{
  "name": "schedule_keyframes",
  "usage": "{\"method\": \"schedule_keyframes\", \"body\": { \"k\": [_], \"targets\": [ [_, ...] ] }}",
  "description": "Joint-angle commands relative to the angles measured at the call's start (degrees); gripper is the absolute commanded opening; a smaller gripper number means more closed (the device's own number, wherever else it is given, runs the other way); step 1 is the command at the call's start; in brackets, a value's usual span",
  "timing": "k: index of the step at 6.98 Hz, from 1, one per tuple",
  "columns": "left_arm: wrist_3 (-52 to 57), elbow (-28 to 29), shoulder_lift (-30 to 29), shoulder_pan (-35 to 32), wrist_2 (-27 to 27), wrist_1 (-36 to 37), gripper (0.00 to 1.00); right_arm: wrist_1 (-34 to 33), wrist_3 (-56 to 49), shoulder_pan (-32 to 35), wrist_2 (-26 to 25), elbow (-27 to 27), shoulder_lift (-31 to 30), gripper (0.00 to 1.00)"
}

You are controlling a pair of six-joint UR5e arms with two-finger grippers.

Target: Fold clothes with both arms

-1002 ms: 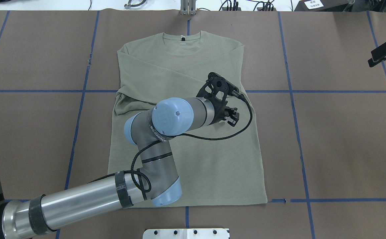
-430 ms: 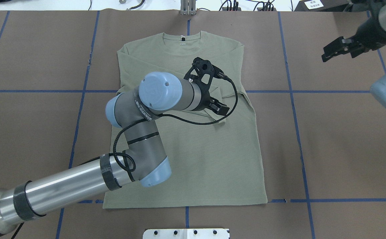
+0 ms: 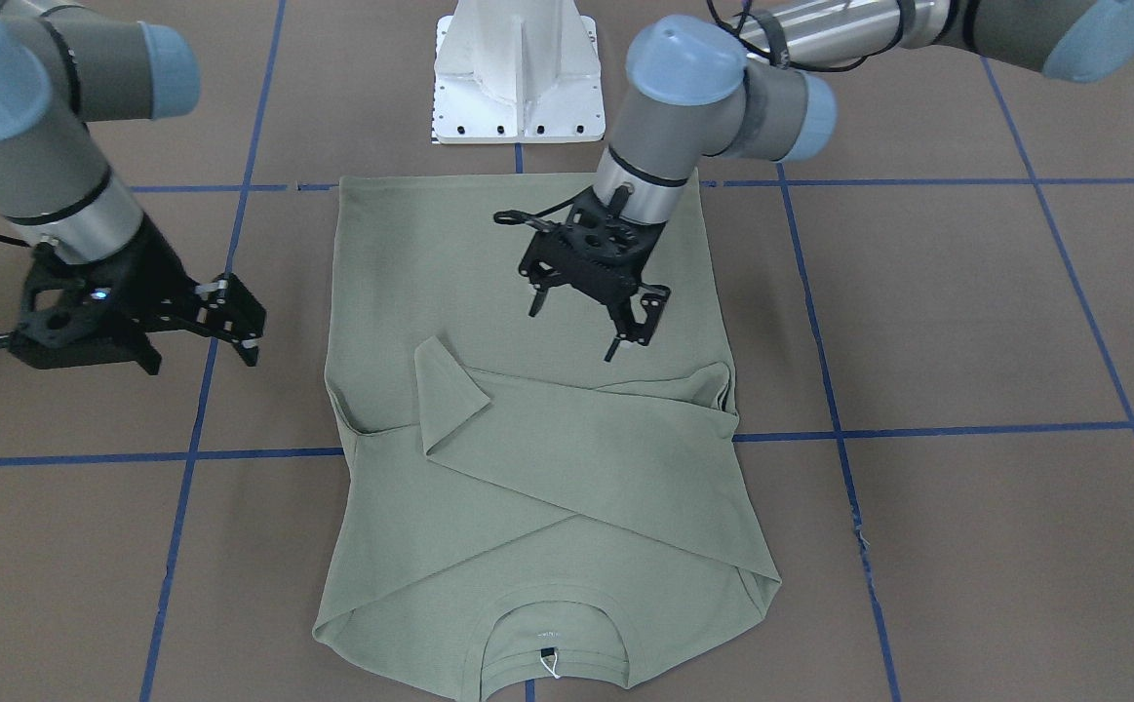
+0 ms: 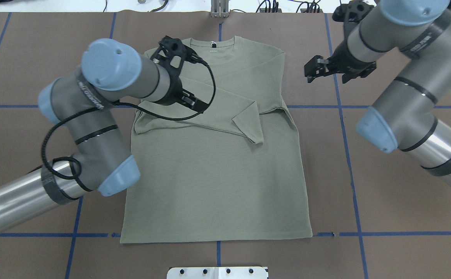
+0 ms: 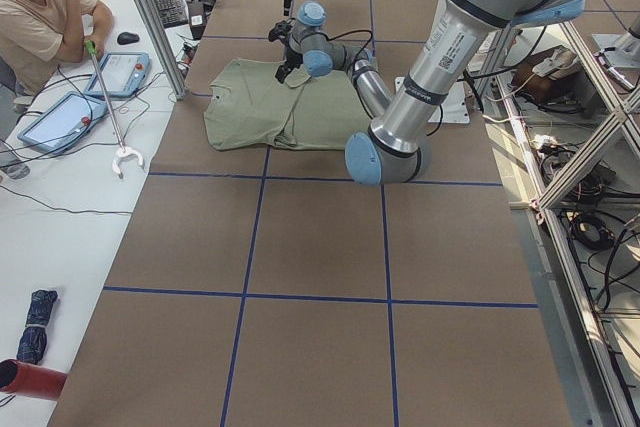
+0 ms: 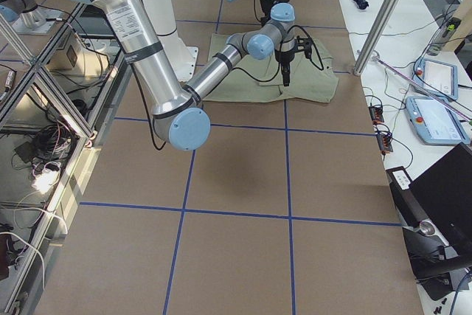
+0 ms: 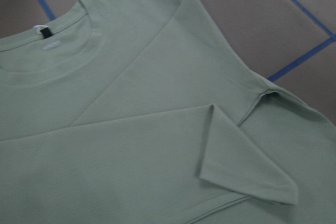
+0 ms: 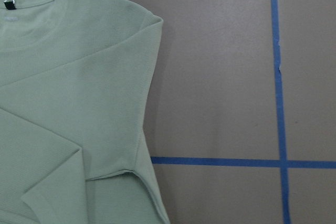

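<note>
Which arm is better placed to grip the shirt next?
Probably right: the right gripper is moving in open towards the shirt, while the left gripper is moving away.

Overhead and front cameras looked down from opposite sides, end cameras along the table (image 4: 326,174), both wrist cameras closely at the shirt (image 7: 131,145).

Grey-and-silver jointed left arm (image 4: 93,116) bent at elbow, wrist tipped down; black two-finger left gripper (image 3: 576,327) hangs below that wrist, jaws spread, empty. Grey-and-silver right arm (image 4: 403,97) angled in; black right gripper (image 4: 310,71) ahead of its wrist, jaws spread, empty.
</note>
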Motion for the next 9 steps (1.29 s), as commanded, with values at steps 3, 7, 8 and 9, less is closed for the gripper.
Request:
{"method": "schedule_keyframes", "body": {
  "k": [3, 7, 8, 9],
  "targets": [
    [14.78, -5.90, 10.02, -9.03, -9.97, 0.06, 1.00, -0.13, 10.37, -13.42, -18.29, -21.31, 19.14, 0.76],
    [13.99, -5.91, 10.11, -8.94, -9.97, -0.03, 1.00, 0.04, 15.06, -17.83, -23.07, -32.36, 24.73, 0.51],
    [13.90, -5.91, 10.11, -8.86, -9.97, -0.03, 1.00, -0.04, 15.32, -18.80, -23.34, -32.54, 24.55, 0.48],
    [13.90, -5.82, 10.02, -8.85, -9.97, -0.03, 1.00, -0.13, 15.76, -19.68, -24.39, -32.80, 24.38, 0.47]
  ]
}}
